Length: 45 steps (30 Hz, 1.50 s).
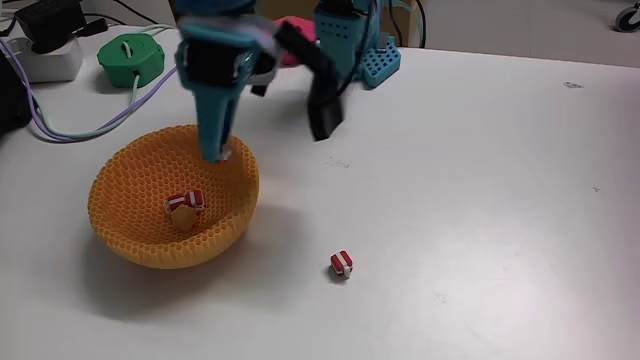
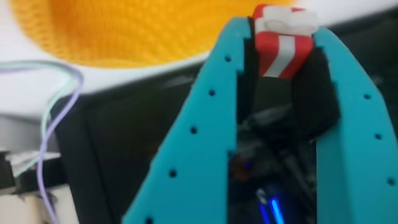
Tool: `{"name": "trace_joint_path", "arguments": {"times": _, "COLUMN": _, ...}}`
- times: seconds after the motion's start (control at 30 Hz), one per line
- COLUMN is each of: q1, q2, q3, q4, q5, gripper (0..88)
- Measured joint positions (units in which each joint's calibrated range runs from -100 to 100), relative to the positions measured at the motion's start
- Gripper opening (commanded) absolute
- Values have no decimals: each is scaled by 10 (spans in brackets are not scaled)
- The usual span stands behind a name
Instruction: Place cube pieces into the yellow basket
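Cube piece [image 2: 283,46] seemingly pinched in hand [image 2: 281,37].

Bright, even overhead light is washing the white table [image 1: 480,200], with a soft shadow pooling beneath the yellow basket [image 1: 150,240]. In the wrist view the gripper [image 2: 283,37] is sharp, the basket out of focus behind.

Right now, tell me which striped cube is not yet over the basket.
The red-and-white cube alone on the white table, right of the yellow basket; others are inside it or gripper-held.
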Motion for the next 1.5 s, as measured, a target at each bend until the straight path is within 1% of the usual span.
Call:
{"name": "trace_joint_path", "arguments": {"times": 0.03, "q1": 7, "q2": -1, "q3": 12, "q4": -18, "q5": 4, "gripper": 320}}
{"name": "trace_joint_path", "arguments": {"times": 0.07, "q1": 17, "q2": -2, "q3": 20, "q4": -29, "q5": 3, "gripper": 396}}
{"name": "trace_joint_path", "arguments": {"times": 0.17, "q1": 48, "q2": 8, "q3": 22, "q4": -38, "q5": 0, "gripper": 378}}
{"name": "trace_joint_path", "arguments": {"times": 0.3, "q1": 41, "q2": 9, "q3": 21, "q4": -23, "q5": -2, "gripper": 401}}
{"name": "trace_joint_path", "arguments": {"times": 0.37, "q1": 45, "q2": 9, "q3": 11, "q4": -3, "q5": -8, "gripper": 383}}
{"name": "trace_joint_path", "arguments": {"times": 0.4, "q1": 41, "q2": 10, "q3": 3, "q4": 6, "q5": -10, "gripper": 342}}
{"name": "trace_joint_path", "arguments": {"times": 0.5, "q1": -3, "q2": 9, "q3": -27, "q4": 43, "q5": -21, "gripper": 287}}
{"name": "trace_joint_path", "arguments": {"times": 0.57, "q1": -48, "q2": 9, "q3": -30, "q4": 58, "q5": -33, "gripper": 283}}
{"name": "trace_joint_path", "arguments": {"times": 0.73, "q1": -197, "q2": 33, "q3": -6, "q4": 62, "q5": -79, "gripper": 247}}
{"name": "trace_joint_path", "arguments": {"times": 0.83, "q1": -280, "q2": 77, "q3": -19, "q4": 55, "q5": -116, "gripper": 239}}
{"name": "trace_joint_path", "arguments": {"times": 0.9, "q1": -313, "q2": 123, "q3": -47, "q4": 55, "q5": -147, "gripper": 237}}
{"name": "trace_joint_path", "arguments": {"times": 1.07, "q1": -329, "q2": 208, "q3": -114, "q4": 51, "q5": -222, "gripper": 216}}
{"name": "trace_joint_path", "arguments": {"times": 1.17, "q1": -316, "q2": 222, "q3": -118, "q4": 24, "q5": -250, "gripper": 195}}
{"name": "trace_joint_path", "arguments": {"times": 1.33, "q1": -277, "q2": 239, "q3": -119, "q4": -18, "q5": -278, "gripper": 188}}
{"name": "trace_joint_path", "arguments": {"times": 1.5, "q1": -254, "q2": 240, "q3": -75, "q4": -57, "q5": -291, "gripper": 177}}
